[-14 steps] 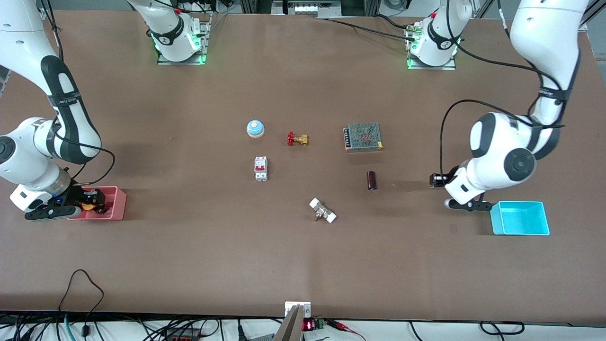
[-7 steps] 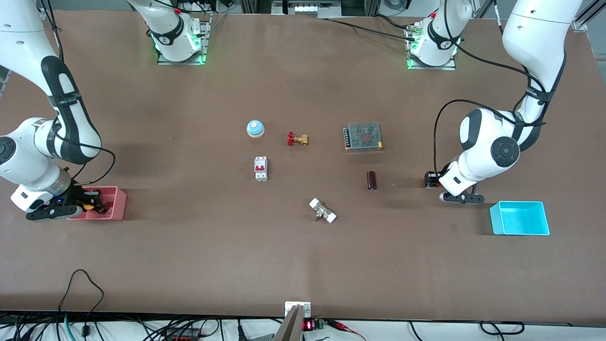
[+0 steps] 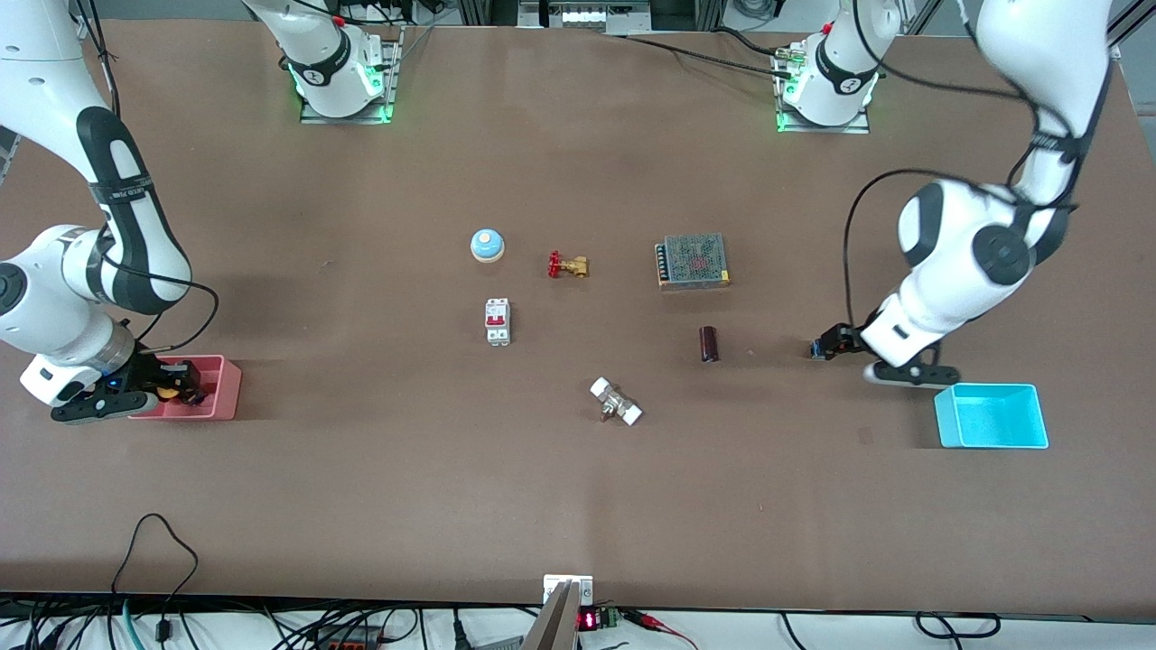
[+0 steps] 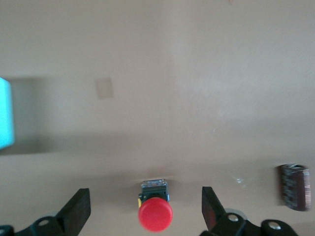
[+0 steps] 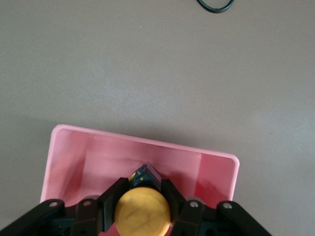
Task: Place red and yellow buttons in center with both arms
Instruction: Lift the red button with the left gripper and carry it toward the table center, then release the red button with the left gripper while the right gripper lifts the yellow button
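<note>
Seen on the brown worktop (image 3: 361, 469): right end effector (image 5: 141, 209) down in the pink bin (image 5: 69, 147) near the edge at the right arm's end, fingers (image 5: 110, 201) clamped on the yellow button (image 5: 142, 211) inside the bin. Left end effector (image 4: 145, 216) spread wide, low over the worktop toward the left arm's end, just beside the turquoise bin (image 3: 991, 415). Red button (image 4: 155, 212) set on the bare worktop between the parted fingers (image 4: 78, 211), touched by neither. Dark cylindrical capacitor (image 3: 709, 344) lying near the red button, toward the middle. Scattered around the middle: blue dome bell (image 3: 487, 245), brass valve (image 3: 567, 265), white circuit breaker (image 3: 498, 321), meshed power supply (image 3: 693, 261), white-ended fitting (image 3: 616, 403).
</note>
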`<action>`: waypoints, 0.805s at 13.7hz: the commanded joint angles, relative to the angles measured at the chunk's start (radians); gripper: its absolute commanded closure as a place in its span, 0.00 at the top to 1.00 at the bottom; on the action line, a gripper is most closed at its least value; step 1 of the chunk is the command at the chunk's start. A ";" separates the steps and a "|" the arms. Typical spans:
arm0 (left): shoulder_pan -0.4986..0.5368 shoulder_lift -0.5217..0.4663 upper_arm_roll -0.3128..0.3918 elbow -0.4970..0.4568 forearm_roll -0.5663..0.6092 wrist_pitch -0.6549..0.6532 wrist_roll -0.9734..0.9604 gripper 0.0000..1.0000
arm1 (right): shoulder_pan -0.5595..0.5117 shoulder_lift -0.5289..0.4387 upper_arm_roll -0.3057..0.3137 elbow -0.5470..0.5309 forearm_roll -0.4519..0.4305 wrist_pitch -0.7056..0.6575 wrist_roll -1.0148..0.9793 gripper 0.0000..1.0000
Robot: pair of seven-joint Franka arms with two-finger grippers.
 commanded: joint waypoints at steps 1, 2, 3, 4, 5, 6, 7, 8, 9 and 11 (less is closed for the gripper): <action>0.007 -0.031 0.030 0.182 0.006 -0.274 0.010 1.00 | -0.014 -0.041 0.027 0.047 0.016 -0.120 -0.027 0.29; 0.008 -0.026 0.038 0.240 0.007 -0.357 0.007 1.00 | -0.012 -0.076 0.027 0.053 0.016 -0.176 -0.027 0.29; 0.008 -0.027 0.041 0.274 0.009 -0.397 0.007 1.00 | -0.011 -0.118 0.035 0.064 0.019 -0.250 -0.027 0.29; 0.008 -0.029 0.056 0.310 0.011 -0.422 0.009 1.00 | -0.011 -0.161 0.048 0.088 0.020 -0.344 -0.025 0.29; 0.008 -0.030 0.082 0.353 0.011 -0.462 0.010 1.00 | -0.004 -0.197 0.053 0.119 0.022 -0.444 -0.019 0.29; 0.008 -0.029 0.088 0.399 0.004 -0.495 0.010 1.00 | 0.002 -0.225 0.071 0.145 0.063 -0.520 -0.005 0.29; 0.008 -0.032 0.093 0.434 0.003 -0.528 0.010 1.00 | 0.006 -0.241 0.084 0.157 0.127 -0.571 0.033 0.29; 0.008 -0.037 0.096 0.471 0.003 -0.572 0.006 1.00 | 0.038 -0.247 0.085 0.156 0.152 -0.584 0.103 0.29; 0.008 -0.040 0.096 0.521 0.003 -0.635 0.001 1.00 | 0.089 -0.248 0.085 0.153 0.155 -0.581 0.183 0.29; 0.013 -0.040 0.096 0.616 0.003 -0.745 -0.002 1.00 | 0.201 -0.238 0.085 0.148 0.119 -0.549 0.380 0.29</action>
